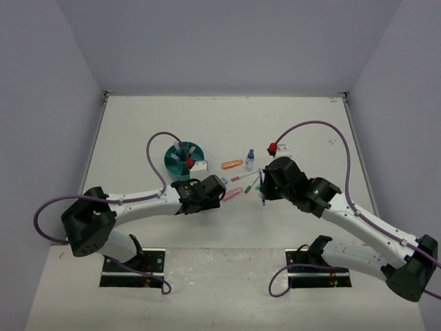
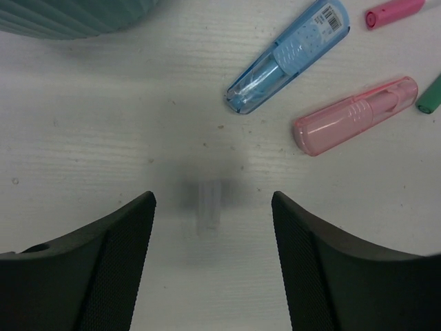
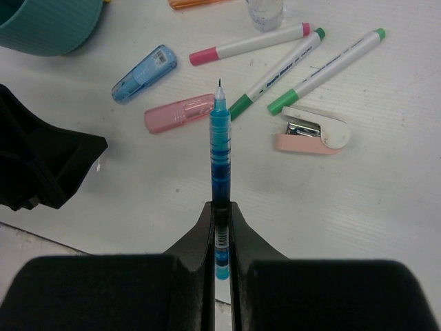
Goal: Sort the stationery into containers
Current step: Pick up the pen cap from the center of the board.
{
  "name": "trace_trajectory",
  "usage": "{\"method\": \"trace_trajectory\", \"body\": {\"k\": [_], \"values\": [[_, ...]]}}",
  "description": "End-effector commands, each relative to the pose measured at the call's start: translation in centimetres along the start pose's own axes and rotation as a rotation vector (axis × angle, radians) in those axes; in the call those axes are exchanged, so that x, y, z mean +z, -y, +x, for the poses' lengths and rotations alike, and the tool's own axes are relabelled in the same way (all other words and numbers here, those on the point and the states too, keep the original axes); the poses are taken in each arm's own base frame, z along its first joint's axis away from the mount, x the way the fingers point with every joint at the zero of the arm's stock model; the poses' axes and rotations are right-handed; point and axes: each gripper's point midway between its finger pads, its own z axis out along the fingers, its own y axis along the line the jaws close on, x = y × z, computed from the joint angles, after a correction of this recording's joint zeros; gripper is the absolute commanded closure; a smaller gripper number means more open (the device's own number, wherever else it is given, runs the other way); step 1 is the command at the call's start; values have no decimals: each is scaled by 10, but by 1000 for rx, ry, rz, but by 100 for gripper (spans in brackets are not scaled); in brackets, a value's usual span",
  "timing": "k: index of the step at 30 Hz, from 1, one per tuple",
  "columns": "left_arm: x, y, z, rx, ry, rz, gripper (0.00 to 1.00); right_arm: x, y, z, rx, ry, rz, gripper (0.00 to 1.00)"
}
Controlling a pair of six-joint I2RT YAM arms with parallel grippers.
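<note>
A blue pen (image 3: 220, 148) was clamped between the closed fingers of the right gripper (image 3: 220, 207), with its bare tip pointing away from the wrist over the white table (image 3: 386, 193). Beyond the tip, a stubby pink marker (image 3: 180, 113) and a stubby light-blue marker (image 3: 145, 74) were seen lying flat, near each other but apart. To their right lay a pink-capped white pen (image 3: 248, 43) and two green-capped white pens (image 3: 275, 74) (image 3: 325, 71), with a small pink-and-white stapler (image 3: 313, 131) just beside the nearer green one. A clear bottle (image 1: 250, 160) and an orange marker (image 1: 232, 164) were placed farther back. The teal organizer (image 1: 185, 157) stood to the left, with blue and white items inside it. The left gripper (image 2: 213, 234) was held spread open low over a small clear item on the table, with nothing between its fingers (image 2: 103, 262).
</note>
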Motion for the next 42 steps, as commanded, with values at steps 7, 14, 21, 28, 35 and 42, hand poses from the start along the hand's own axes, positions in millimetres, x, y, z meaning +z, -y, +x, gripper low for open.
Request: {"method": "trace_trajectory", "body": {"k": [7,14,21,28,35,42], "values": [[3,6,11,-33,-64,-54,53,7,-8,1,-6,9,-45,100],[10,3,23,-11,-98,-73,63,11,-12,2,-9,3,-62,100],[22,-2,34,22,-127,-113,64,12,-13,4,-12,1,-77,100],[25,-5,41,32,-148,-125,94,8,-16,3,-16,12,-103,100],[8,-5,17,11,-74,-119,100,6,-45,10,-53,32,-303,100],[-73,6,-93,-124,290,44,100,-25,-126,9,16,160,-769,100]]}}
